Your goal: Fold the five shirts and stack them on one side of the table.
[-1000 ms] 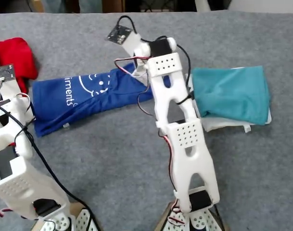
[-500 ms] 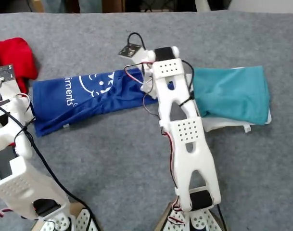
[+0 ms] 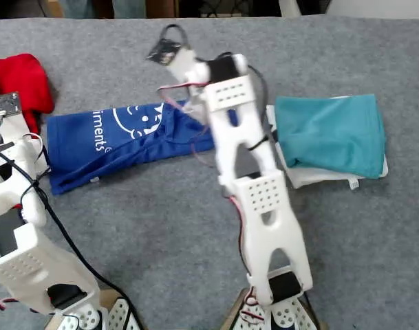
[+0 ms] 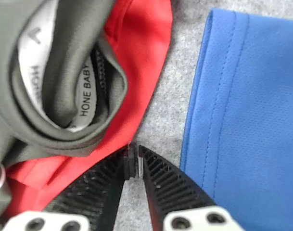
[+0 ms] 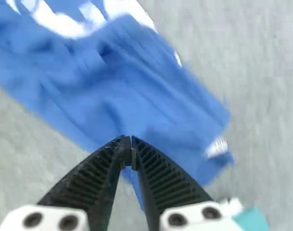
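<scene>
High view: the blue shirt (image 3: 120, 141) is laid long-ways across the surface (image 3: 147, 227). The right end effector (image 5: 131, 151) is pressed together over its right end. The left end effector (image 4: 134, 161), also pressed together, is seen by its left end, beside the red shirt (image 4: 146, 57).

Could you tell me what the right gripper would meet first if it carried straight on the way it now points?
Most likely the crumpled blue fabric shirt with white print, which lies directly ahead of the shut right gripper; the gap between them is hard to judge.
</scene>
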You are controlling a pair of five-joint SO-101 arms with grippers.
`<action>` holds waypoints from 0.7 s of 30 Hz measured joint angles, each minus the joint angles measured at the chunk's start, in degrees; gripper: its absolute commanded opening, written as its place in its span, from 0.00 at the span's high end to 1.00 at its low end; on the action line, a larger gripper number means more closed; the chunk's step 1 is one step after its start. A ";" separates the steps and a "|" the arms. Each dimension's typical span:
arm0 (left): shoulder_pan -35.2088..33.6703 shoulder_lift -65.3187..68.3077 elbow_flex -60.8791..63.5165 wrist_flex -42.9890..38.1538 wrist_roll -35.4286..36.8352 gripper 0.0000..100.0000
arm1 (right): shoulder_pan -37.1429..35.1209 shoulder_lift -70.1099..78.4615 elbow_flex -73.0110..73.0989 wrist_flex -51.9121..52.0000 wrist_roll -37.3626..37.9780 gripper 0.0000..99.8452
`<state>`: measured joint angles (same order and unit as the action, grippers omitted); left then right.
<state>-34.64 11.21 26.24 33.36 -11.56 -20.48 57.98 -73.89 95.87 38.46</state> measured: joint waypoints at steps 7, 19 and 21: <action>0.00 0.00 0.00 0.00 0.00 0.95 | -5.01 9.23 0.00 -12.31 -3.78 0.99; 0.00 0.00 0.00 0.00 0.00 0.95 | -5.10 10.73 -11.16 -6.59 -4.22 0.99; 0.00 0.00 0.00 0.00 0.00 0.95 | -5.10 9.49 -15.47 -3.25 -4.22 0.99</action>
<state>-34.64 11.21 26.24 33.36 -11.56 -25.58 67.47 -89.36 92.62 34.24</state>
